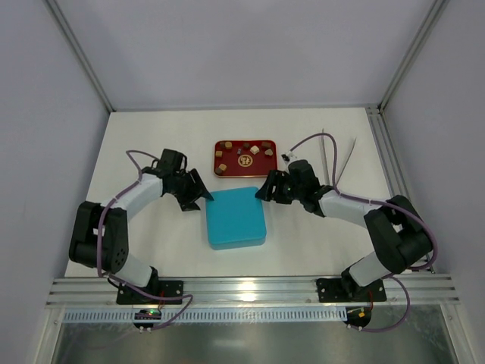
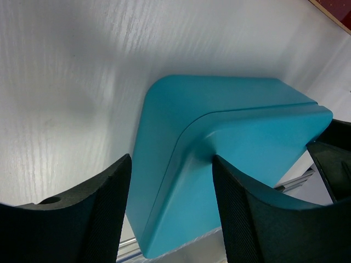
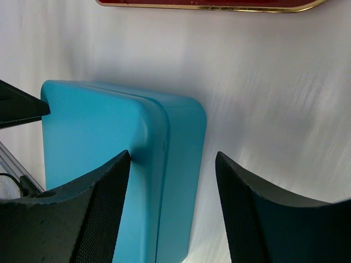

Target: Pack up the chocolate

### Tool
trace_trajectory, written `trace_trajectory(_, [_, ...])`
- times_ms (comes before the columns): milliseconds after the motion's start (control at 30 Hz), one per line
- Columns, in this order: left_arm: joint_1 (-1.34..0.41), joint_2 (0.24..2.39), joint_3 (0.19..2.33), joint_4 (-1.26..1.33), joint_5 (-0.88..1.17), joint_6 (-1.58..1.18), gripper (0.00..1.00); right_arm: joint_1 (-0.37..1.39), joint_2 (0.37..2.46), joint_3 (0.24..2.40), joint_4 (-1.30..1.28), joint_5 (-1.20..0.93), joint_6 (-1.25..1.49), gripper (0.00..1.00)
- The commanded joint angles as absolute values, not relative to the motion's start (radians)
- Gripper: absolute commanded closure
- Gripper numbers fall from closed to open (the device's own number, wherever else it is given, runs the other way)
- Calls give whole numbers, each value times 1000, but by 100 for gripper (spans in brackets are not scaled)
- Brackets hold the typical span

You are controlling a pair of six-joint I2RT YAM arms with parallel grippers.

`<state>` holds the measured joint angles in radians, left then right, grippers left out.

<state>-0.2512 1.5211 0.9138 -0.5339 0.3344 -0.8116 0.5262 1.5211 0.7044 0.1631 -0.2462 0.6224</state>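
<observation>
Chocolate (image 1: 256,150) on red tray (image 1: 261,167); beyond left fingers (image 2: 93,219), right fingers (image 3: 88,213)

Teal box (image 2: 230,131) smooth matt plastic; table (image 2: 66,82) finely ribbed white.

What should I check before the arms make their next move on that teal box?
1. The left gripper is open at the far left corner of the teal box: ok.
2. The right gripper is open at the far right corner: ok.
3. Box lid open for packing: not ok, it is shut.
4. The chocolate is in sight, lying in the red tray behind the box: ok.
5. Fingers touching the box: cannot tell.
</observation>
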Motion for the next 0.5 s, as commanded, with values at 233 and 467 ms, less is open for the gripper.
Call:
trace_trajectory(233, [-288, 1595, 907, -558, 262, -773, 40, 523, 1563, 704, 152, -164, 612, 44])
trace_trajectory(467, [-307, 1628, 902, -569, 235, -770, 40, 529, 1624, 677, 167, -146, 652, 50])
